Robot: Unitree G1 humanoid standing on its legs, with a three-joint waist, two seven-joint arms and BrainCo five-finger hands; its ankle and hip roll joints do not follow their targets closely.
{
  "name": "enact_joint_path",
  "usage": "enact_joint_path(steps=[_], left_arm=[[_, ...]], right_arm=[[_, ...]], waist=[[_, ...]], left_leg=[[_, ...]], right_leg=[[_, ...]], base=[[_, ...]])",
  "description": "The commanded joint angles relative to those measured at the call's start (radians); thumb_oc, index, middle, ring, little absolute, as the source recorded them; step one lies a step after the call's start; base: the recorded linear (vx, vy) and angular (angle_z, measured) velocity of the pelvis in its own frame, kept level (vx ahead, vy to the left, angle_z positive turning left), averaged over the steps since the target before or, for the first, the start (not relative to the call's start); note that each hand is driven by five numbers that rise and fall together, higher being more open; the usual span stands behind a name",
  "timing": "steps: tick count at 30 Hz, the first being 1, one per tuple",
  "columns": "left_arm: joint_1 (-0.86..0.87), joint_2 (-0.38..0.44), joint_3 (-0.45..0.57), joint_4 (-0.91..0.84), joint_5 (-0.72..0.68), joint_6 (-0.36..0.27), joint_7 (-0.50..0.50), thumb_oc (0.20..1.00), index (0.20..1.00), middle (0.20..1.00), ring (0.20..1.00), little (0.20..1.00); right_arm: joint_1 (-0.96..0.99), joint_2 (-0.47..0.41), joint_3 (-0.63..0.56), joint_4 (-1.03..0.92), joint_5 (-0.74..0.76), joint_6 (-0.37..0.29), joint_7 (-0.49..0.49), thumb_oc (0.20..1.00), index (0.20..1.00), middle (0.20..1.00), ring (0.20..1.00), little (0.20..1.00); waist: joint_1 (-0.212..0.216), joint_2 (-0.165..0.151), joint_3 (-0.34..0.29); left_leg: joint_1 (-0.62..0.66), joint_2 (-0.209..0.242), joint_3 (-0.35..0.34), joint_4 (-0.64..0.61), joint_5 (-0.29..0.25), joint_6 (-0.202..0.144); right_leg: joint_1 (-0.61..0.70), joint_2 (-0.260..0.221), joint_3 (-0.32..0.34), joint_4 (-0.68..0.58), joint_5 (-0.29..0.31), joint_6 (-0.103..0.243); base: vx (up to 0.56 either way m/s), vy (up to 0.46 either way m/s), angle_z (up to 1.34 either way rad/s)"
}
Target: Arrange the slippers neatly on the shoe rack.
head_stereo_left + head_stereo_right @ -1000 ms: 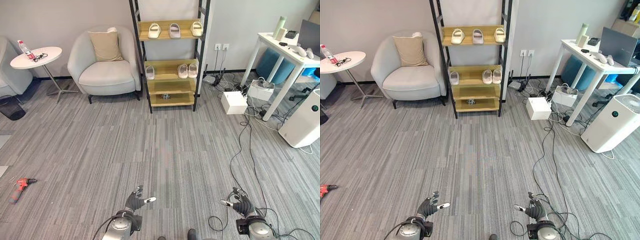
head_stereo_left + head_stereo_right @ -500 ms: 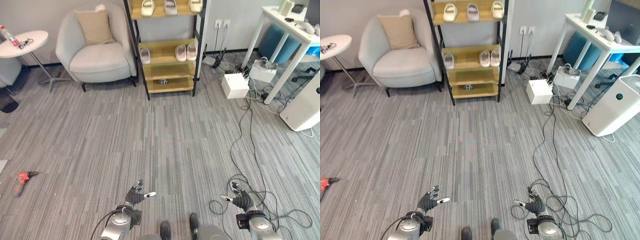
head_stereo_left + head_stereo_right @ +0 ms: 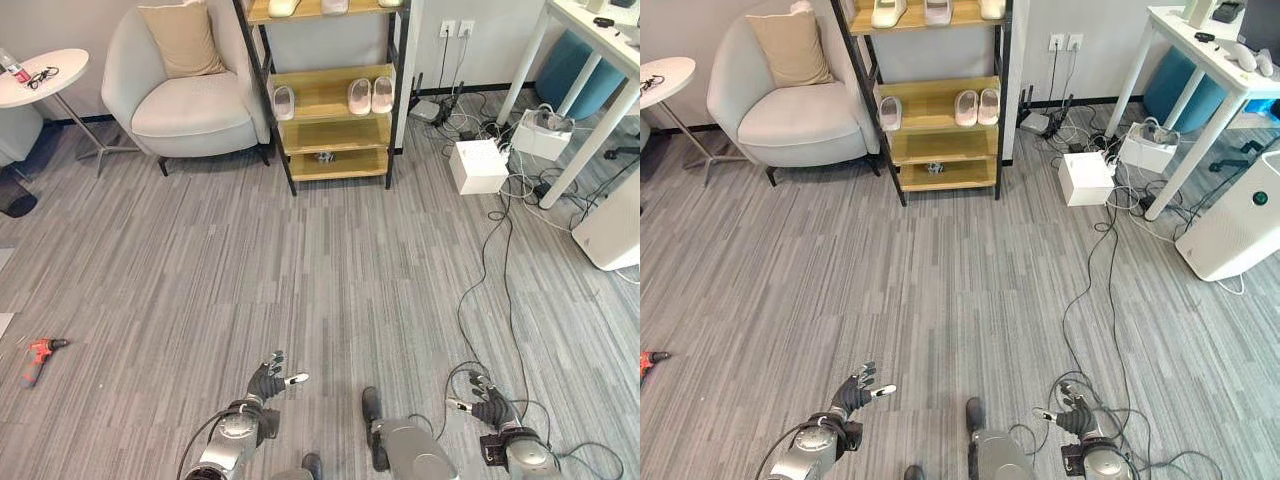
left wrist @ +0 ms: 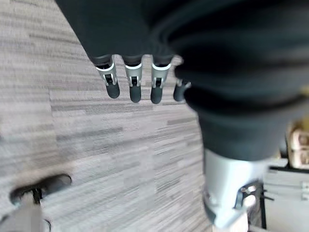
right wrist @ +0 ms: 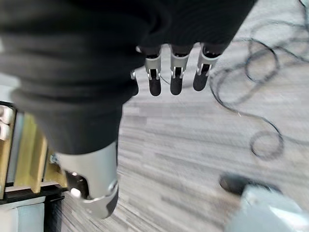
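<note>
The black-framed shoe rack with light wooden shelves [image 3: 330, 100] stands against the far wall, and everything else is placed from it. On its middle shelf a single pale slipper [image 3: 284, 101] lies at the left end, and a pair of pale pink slippers [image 3: 370, 95] sits side by side toward the right end, the two touching or nearly so. On its top shelf the toes of three more pale slippers [image 3: 930, 10] show in a row. A small dark object [image 3: 324, 157] rests on its lowest shelf.

Just left of the rack is a light grey armchair [image 3: 185, 95] with a beige cushion [image 3: 180, 38]. To the right of the rack a white box [image 3: 477, 166] sits on the grey striped carpet [image 3: 300, 270] among cables.

Well in front of the rack, low over the carpet, the left hand [image 3: 268, 381] hangs with fingers relaxed and spread, holding nothing. The right hand [image 3: 489, 407] is likewise loose-fingered and empty. Far to the rack's left front, a red power drill [image 3: 38, 355] lies on the carpet.
</note>
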Motion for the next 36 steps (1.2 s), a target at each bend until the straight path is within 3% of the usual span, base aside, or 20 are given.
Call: enact_joint_path(steps=[1, 3, 6, 9, 10, 12, 14, 17, 20, 22, 23, 24, 26, 27, 28, 29, 30, 31, 33, 36], left_arm=[[-0.031, -0.007, 0.006, -0.031, -0.042, -0.037, -0.002, 1.000, 1.000, 1.000, 1.000, 1.000], [-0.031, -0.009, 0.007, -0.024, -0.051, -0.037, -0.002, 1.000, 1.000, 1.000, 1.000, 1.000], [-0.027, -0.011, 0.003, -0.011, -0.053, -0.035, -0.001, 1.000, 1.000, 1.000, 1.000, 1.000], [-0.020, -0.015, -0.001, -0.011, -0.048, -0.033, 0.007, 1.000, 1.000, 1.000, 1.000, 1.000], [-0.019, -0.017, -0.006, -0.017, -0.045, -0.029, 0.014, 1.000, 1.000, 1.000, 1.000, 1.000], [-0.024, -0.018, -0.004, -0.015, -0.040, -0.026, 0.019, 1.000, 1.000, 1.000, 1.000, 1.000], [-0.028, -0.020, 0.001, -0.013, -0.039, -0.022, 0.022, 1.000, 1.000, 1.000, 1.000, 1.000], [-0.006, -0.019, 0.011, -0.021, -0.044, -0.026, 0.024, 1.000, 1.000, 1.000, 1.000, 1.000], [0.005, -0.012, 0.000, -0.024, -0.039, -0.023, 0.015, 1.000, 1.000, 1.000, 1.000, 1.000], [0.015, 0.002, -0.006, -0.044, -0.035, -0.022, 0.010, 1.000, 1.000, 1.000, 1.000, 1.000], [0.020, 0.012, -0.011, -0.057, -0.038, -0.020, 0.008, 1.000, 1.000, 1.000, 1.000, 1.000], [0.019, 0.012, -0.011, -0.057, -0.038, -0.020, 0.008, 1.000, 1.000, 1.000, 1.000, 1.000], [0.018, 0.021, -0.016, -0.067, -0.040, -0.018, 0.010, 1.000, 1.000, 1.000, 1.000, 1.000], [0.013, 0.026, -0.022, -0.078, -0.036, -0.016, 0.010, 1.000, 1.000, 1.000, 1.000, 1.000], [0.013, 0.025, -0.021, -0.078, -0.036, -0.016, 0.010, 1.000, 1.000, 1.000, 1.000, 1.000], [0.007, 0.026, -0.024, -0.078, -0.033, -0.017, 0.012, 1.000, 1.000, 1.000, 1.000, 1.000], [0.006, 0.026, -0.024, -0.078, -0.033, -0.017, 0.012, 1.000, 1.000, 1.000, 1.000, 1.000], [0.000, 0.022, -0.023, -0.071, -0.039, -0.021, 0.013, 1.000, 1.000, 1.000, 1.000, 1.000], [-0.014, 0.026, -0.022, -0.061, -0.042, -0.023, 0.012, 1.000, 1.000, 1.000, 1.000, 1.000], [-0.042, 0.021, -0.011, -0.037, -0.022, -0.026, 0.012, 1.000, 1.000, 1.000, 1.000, 1.000]], right_arm=[[0.022, -0.051, -0.022, -0.066, 0.028, -0.044, 0.010, 1.000, 1.000, 1.000, 1.000, 1.000], [0.030, -0.053, -0.026, -0.068, 0.028, -0.042, 0.009, 1.000, 1.000, 1.000, 1.000, 1.000], [0.032, -0.048, -0.028, -0.068, 0.034, -0.043, 0.006, 1.000, 1.000, 1.000, 1.000, 1.000], [0.038, -0.043, -0.026, -0.073, 0.030, -0.045, 0.003, 1.000, 1.000, 1.000, 1.000, 1.000], [0.039, -0.039, -0.018, -0.070, 0.026, -0.044, -0.003, 1.000, 1.000, 1.000, 1.000, 1.000], [0.036, -0.032, -0.013, -0.062, 0.026, -0.042, -0.010, 1.000, 1.000, 1.000, 1.000, 1.000], [0.031, -0.028, -0.005, -0.051, 0.022, -0.035, -0.010, 1.000, 1.000, 1.000, 1.000, 1.000], [0.042, -0.023, 0.001, -0.059, 0.013, -0.021, 0.005, 1.000, 1.000, 1.000, 1.000, 1.000], [0.061, -0.008, -0.004, -0.068, 0.014, -0.017, 0.020, 1.000, 1.000, 1.000, 1.000, 1.000], [0.069, 0.000, -0.003, -0.071, 0.017, -0.017, 0.028, 1.000, 1.000, 1.000, 1.000, 1.000], [0.071, 0.008, 0.002, -0.074, 0.016, -0.017, 0.029, 1.000, 1.000, 1.000, 1.000, 1.000], [0.070, 0.007, 0.002, -0.074, 0.016, -0.017, 0.029, 1.000, 1.000, 1.000, 1.000, 1.000], [0.064, 0.015, 0.000, -0.073, 0.024, -0.019, 0.025, 1.000, 1.000, 1.000, 1.000, 1.000], [0.063, 0.021, -0.004, -0.073, 0.033, -0.018, 0.024, 1.000, 1.000, 1.000, 1.000, 1.000], [0.063, 0.021, -0.004, -0.072, 0.033, -0.018, 0.024, 1.000, 1.000, 1.000, 1.000, 1.000], [0.055, 0.025, -0.003, -0.063, 0.042, -0.020, 0.024, 1.000, 1.000, 1.000, 1.000, 1.000], [0.055, 0.025, -0.003, -0.062, 0.042, -0.020, 0.024, 1.000, 1.000, 1.000, 1.000, 1.000], [0.050, 0.027, -0.003, -0.054, 0.054, -0.024, 0.026, 1.000, 1.000, 1.000, 1.000, 1.000], [0.044, 0.026, -0.004, -0.045, 0.063, -0.025, 0.023, 1.000, 1.000, 1.000, 1.000, 1.000], [0.054, 0.023, -0.009, -0.044, 0.061, -0.029, 0.020, 1.000, 1.000, 1.000, 1.000, 1.000]], waist=[[0.015, -0.015, 0.001], [0.028, -0.026, 0.007], [0.040, -0.030, 0.002], [0.048, -0.018, -0.005], [0.062, -0.010, -0.005], [0.066, -0.005, -0.006], [0.067, -0.002, -0.013], [0.074, 0.012, -0.046], [0.076, -0.003, -0.071], [0.080, -0.022, -0.071], [0.078, -0.029, -0.063], [0.080, -0.026, -0.065], [0.069, -0.031, -0.040], [0.057, -0.005, -0.018], [0.057, -0.007, -0.018], [0.041, 0.001, -0.001], [0.043, 0.003, -0.003], [0.030, 0.009, 0.013], [0.016, 0.010, 0.031], [-0.024, -0.025, 0.036]], left_leg=[[-0.041, -0.016, 0.086, 0.130, 0.096, -0.028], [-0.101, -0.001, 0.118, 0.116, 0.093, -0.017], [-0.144, 0.013, 0.141, -0.020, 0.072, 0.002], [-0.176, 0.035, 0.144, -0.156, 0.136, -0.003], [-0.209, 0.058, 0.142, -0.257, 0.202, -0.015], [-0.237, 0.072, 0.168, -0.342, 0.232, -0.027], [-0.254, 0.087, 0.221, -0.354, 0.244, -0.035], [-0.228, 0.085, 0.216, -0.354, 0.286, -0.034], [-0.214, 0.047, 0.234, -0.319, 0.261, -0.006], [-0.191, 0.013, 0.242, -0.307, 0.223, 0.023], [-0.159, -0.015, 0.239, -0.318, 0.192, 0.051], [-0.163, -0.010, 0.241, -0.317, 0.192, 0.050], [-0.118, -0.039, 0.243, -0.330, 0.163, 0.078], [-0.080, -0.029, 0.232, -0.342, 0.142, 0.086], [-0.080, -0.031, 0.233, -0.341, 0.141, 0.087], [-0.056, -0.028, 0.222, -0.351, 0.129, 0.087], [-0.058, -0.026, 0.224, -0.351, 0.130, 0.086], [-0.035, -0.024, 0.215, -0.354, 0.114, 0.082], [0.002, -0.026, 0.214, -0.354, 0.092, 0.075], [0.090, -0.055, 0.184, -0.354, 0.025, 0.054]], right_leg=[[0.077, -0.031, 0.034, -0.033, -0.054, 0.016], [0.114, -0.043, 0.036, -0.052, -0.067, 0.013], [0.151, -0.050, 0.038, -0.058, -0.098, 0.024], [0.184, -0.044, 0.037, -0.068, -0.121, 0.029], [0.220, -0.039, 0.041, -0.069, -0.149, 0.030], [0.254, -0.042, 0.046, -0.072, -0.169, 0.034], [0.290, -0.050, 0.057, -0.076, -0.181, 0.040], [0.354, -0.077, 0.069, -0.093, -0.200, 0.062], [0.362, -0.132, 0.075, -0.046, -0.187, 0.096], [0.316, -0.166, 0.095, 0.073, -0.134, 0.118], [0.241, -0.181, 0.112, 0.216, -0.044, 0.125], [0.237, -0.178, 0.114, 0.214, -0.041, 0.124], [0.167, -0.191, 0.120, 0.353, 0.074, 0.126], [0.076, -0.162, 0.121, 0.443, 0.075, 0.113], [0.073, -0.164, 0.123, 0.450, 0.070, 0.113], [0.013, -0.133, 0.124, 0.474, 0.020, 0.105], [0.011, -0.131, 0.124, 0.472, 0.023, 0.104], [-0.051, -0.090, 0.104, 0.427, -0.033, 0.096], [-0.083, -0.078, 0.060, 0.336, -0.062, 0.094], [-0.132, -0.038, -0.012, -0.016, 0.020, 0.129]], base=[[0.25, -0.154, -0.10], [0.24, -0.108, -0.15], [0.25, 0.012, 0.01], [0.29, 0.041, -0.10], [0.37, 0.039, 0.03], [0.44, 0.076, -0.01], [0.42, 0.123, -0.08], [0.48, 0.179, -0.23], [0.45, 0.193, -0.31], [0.39, 0.218, -0.24], [0.28, 0.184, -0.13], [0.26, 0.180, -0.08], [0.23, 0.178, -0.23], [0.20, 0.165, 0.00], [0.21, 0.129, 0.32], [0.08, 0.028, 0.43], [0.20, 0.051, 0.36], [0.28, 0.006, 0.35], [0.35, -0.040, 0.35], [0.44, -0.143, -0.09]])
